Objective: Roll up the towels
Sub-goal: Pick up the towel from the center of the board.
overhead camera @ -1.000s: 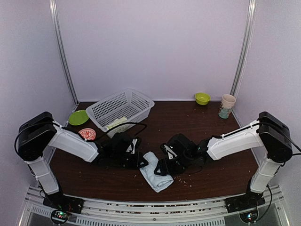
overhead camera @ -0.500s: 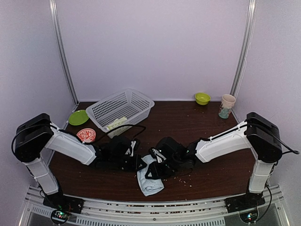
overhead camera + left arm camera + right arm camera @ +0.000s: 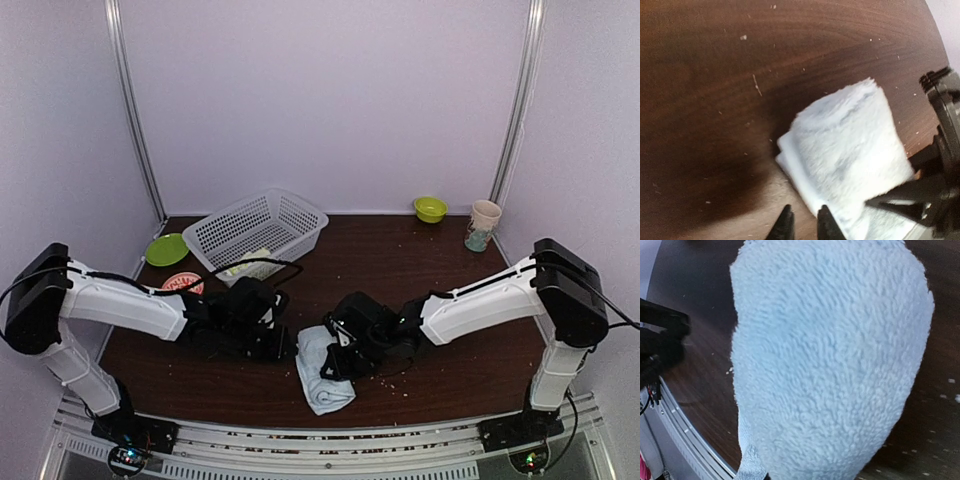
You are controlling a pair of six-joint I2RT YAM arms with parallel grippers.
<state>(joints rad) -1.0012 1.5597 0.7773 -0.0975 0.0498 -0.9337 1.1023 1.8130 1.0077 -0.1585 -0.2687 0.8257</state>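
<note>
The pale blue towel (image 3: 322, 375) lies near the table's front edge, its far end rolled up (image 3: 850, 145). My left gripper (image 3: 804, 227) sits low at the roll's left edge, its jaws a narrow gap apart with only bare table between them. My right gripper (image 3: 337, 360) presses in from the right and is shut on the towel; one dark finger (image 3: 900, 192) lies across the cloth. In the right wrist view the blue towel (image 3: 830, 365) fills the picture and hides the fingers. The lime-green towel (image 3: 248, 262) lies in the basket.
A white mesh basket (image 3: 262, 228) stands at the back left, with a green plate (image 3: 166, 249) and a red-patterned bowl (image 3: 183, 284) beside it. A green bowl (image 3: 431, 208) and a cup (image 3: 483, 225) stand at the back right. Crumbs dot the table.
My right gripper has moved left onto the towel and closed on it. The left gripper's jaws have parted slightly, and that arm has drawn back to the left. The towel has bunched up more.
</note>
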